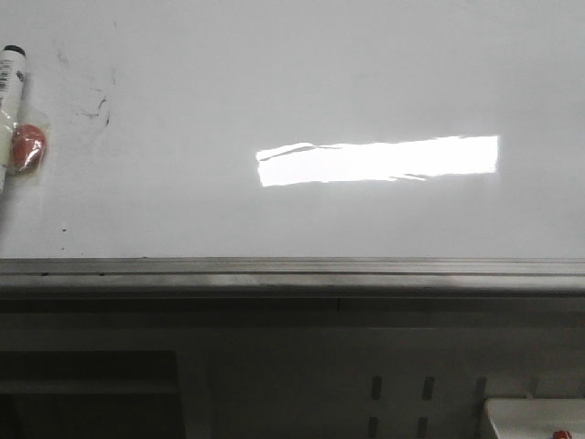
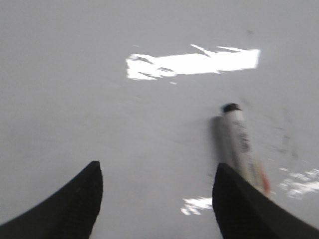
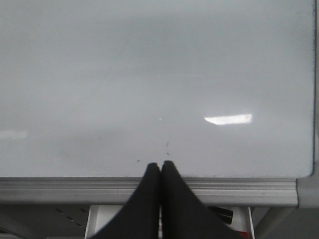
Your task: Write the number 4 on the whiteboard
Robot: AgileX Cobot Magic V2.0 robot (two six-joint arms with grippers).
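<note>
The whiteboard (image 1: pixel 274 73) lies flat and glossy across the table, a bright bar of glare near its middle and a grey metal edge strip along its near side, and no number 4 can be made out anywhere on it; only faint dark scribble smudges (image 1: pixel 96 105) mark the far left. A marker (image 1: pixel 11 82), white-barrelled with a black end, lies on the board at the far left edge, with a small red object in clear wrapping (image 1: pixel 27 146) touching or just beside it. In the left wrist view the left gripper (image 2: pixel 157 199) hangs over the board with its fingers spread wide and nothing between them, the marker just beside one finger. The right gripper (image 3: pixel 160 172) sits over the board's near edge, fingers pressed together and empty. By this showing the writing has not begun: the marker must be grasped and both strokes drawn.
</note>
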